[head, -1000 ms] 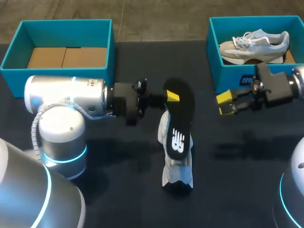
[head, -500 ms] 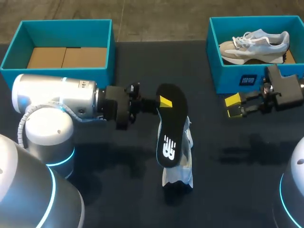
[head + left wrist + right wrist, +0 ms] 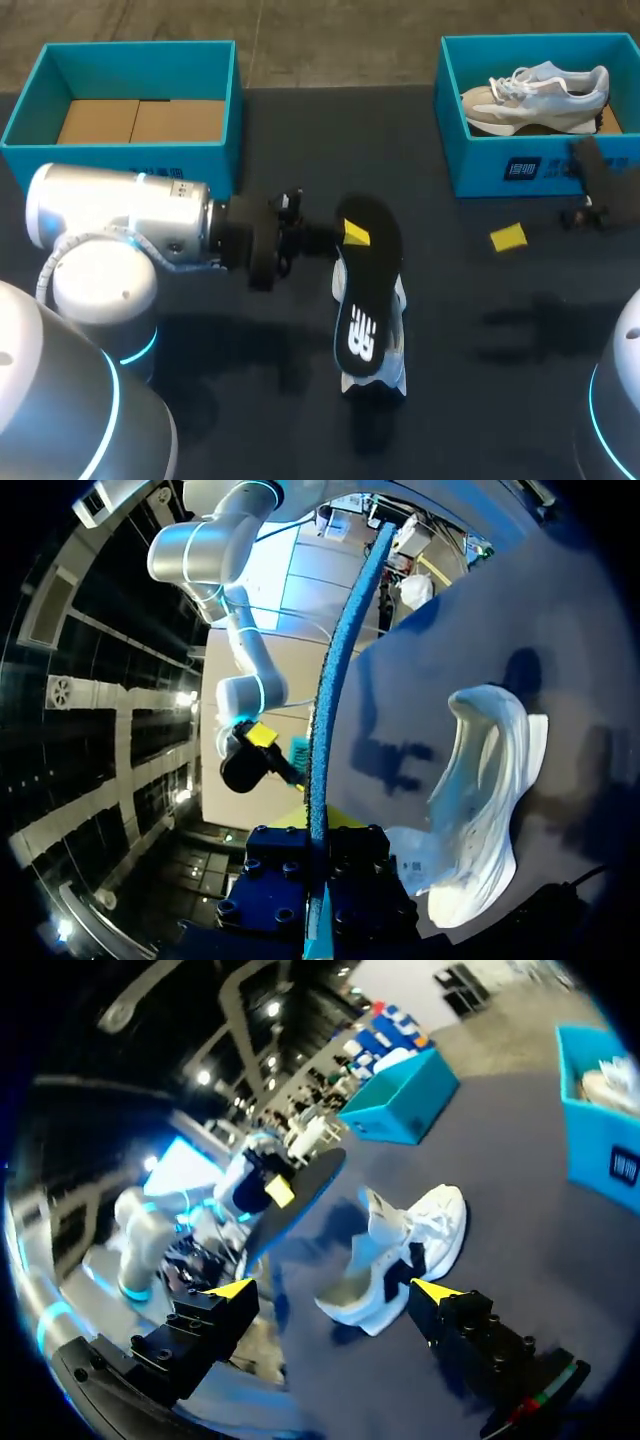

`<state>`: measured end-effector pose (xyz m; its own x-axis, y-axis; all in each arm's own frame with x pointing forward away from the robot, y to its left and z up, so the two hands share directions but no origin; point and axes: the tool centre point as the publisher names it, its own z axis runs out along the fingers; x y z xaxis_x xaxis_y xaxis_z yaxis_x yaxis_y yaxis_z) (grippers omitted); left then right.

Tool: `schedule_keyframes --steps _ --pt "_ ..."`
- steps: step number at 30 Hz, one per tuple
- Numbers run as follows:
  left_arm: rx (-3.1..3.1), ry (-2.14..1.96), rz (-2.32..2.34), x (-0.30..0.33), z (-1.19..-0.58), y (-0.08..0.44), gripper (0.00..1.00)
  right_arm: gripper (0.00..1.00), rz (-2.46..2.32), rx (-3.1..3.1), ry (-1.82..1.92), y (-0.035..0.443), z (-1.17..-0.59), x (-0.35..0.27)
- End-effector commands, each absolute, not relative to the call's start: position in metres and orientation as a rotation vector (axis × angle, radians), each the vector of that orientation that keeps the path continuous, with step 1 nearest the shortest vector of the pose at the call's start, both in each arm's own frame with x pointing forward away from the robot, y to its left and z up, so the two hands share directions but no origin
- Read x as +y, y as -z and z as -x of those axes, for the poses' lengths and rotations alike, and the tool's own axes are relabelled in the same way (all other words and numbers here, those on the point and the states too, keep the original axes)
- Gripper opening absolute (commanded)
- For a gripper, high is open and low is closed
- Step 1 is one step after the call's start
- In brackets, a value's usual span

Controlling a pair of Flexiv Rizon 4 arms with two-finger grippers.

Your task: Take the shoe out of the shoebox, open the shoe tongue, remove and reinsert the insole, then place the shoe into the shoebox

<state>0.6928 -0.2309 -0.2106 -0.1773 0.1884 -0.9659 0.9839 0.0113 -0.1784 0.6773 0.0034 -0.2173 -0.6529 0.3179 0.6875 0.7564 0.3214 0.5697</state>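
Sneaker (image 3: pixel 535 98) in right-hand shoebox (image 3: pixel 480 165); left jaws tight on insole (image 3: pixel 368 280), right jaws apart.

Glossy silver arm links (image 3: pixel 120 215), cyan-lit joint rings (image 3: pixel 137 345) (ribbed white cable (image 3: pixel 58 266) alongside), yellow fingertips (image 3: pixel 508 237).

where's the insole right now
Head view, mid-table: the insole is clamped in the left gripper, held over the white shoe.

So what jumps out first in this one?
The black insole, clamped in the left gripper and tilted over the white shoe at mid-table. Next comes a second shoe lying in the right-hand blue shoebox, with the open right gripper in front of that box.
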Motion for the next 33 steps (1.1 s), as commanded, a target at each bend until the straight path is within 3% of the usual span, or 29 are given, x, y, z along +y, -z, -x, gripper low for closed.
schedule_keyframes --steps 1,19,33 --pt "1.510 1.230 -1.213 -0.231 -0.672 0.216 0.00 1.00 0.806 -2.344 1.307 0.224 -0.665 -0.005" --pt "1.512 1.223 -1.199 -0.234 -0.662 0.217 0.00 1.00 0.779 -2.384 1.273 0.230 -0.663 -0.006" --pt "1.545 1.432 -1.060 -0.224 -0.629 0.222 0.00 1.00 0.307 -2.915 1.115 0.242 -0.643 0.001"
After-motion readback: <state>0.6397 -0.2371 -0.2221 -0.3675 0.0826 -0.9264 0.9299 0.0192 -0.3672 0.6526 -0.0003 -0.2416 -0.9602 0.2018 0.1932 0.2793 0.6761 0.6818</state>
